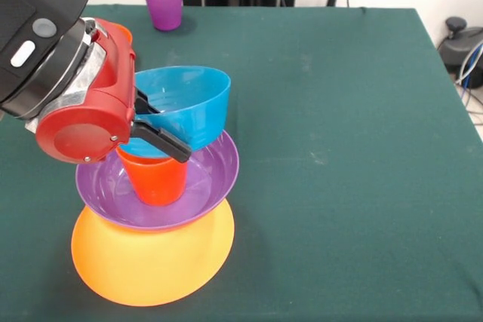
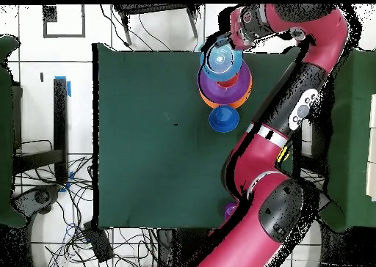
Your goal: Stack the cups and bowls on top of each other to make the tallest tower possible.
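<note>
Green table (image 1: 339, 111): gripper (image 1: 155, 122) clamps light blue bowl (image 1: 192, 103) (tilted) over tower (image 1: 155, 224)

Blocked along one table edge by a tall pile: very large glossy yellow-orange bowl (image 1: 151, 262), upturned, wide shallow purple bowl (image 1: 215, 175) on it, orange-red plastic tumbler (image 1: 155, 179) inside that. Crowded above by a tilted light blue plastic bowl (image 1: 189, 103) pinched in the black-fingered gripper (image 1: 155, 130) over the tumbler's mouth. Hemmed in beside the pile, in the overhead view, by a dark blue bowl (image 2: 222, 119). A spot at the back edge taken by a small purple tumbler (image 1: 163, 1). Open green cloth across the middle and toward the opposite table edge (image 1: 339, 186).
</note>
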{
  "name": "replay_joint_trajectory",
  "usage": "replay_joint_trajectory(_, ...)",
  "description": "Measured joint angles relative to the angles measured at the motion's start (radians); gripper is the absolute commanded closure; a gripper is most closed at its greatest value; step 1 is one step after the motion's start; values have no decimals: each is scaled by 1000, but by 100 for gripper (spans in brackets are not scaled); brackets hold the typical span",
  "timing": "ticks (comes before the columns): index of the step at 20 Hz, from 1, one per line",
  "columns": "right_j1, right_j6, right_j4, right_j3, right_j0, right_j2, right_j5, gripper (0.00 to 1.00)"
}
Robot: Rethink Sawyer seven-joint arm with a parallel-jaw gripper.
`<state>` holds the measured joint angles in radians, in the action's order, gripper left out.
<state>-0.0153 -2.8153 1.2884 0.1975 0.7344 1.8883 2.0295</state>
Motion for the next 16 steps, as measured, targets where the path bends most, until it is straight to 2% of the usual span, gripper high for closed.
replay_joint_trajectory(16,0,0,-55,25,9,-31,0,100)
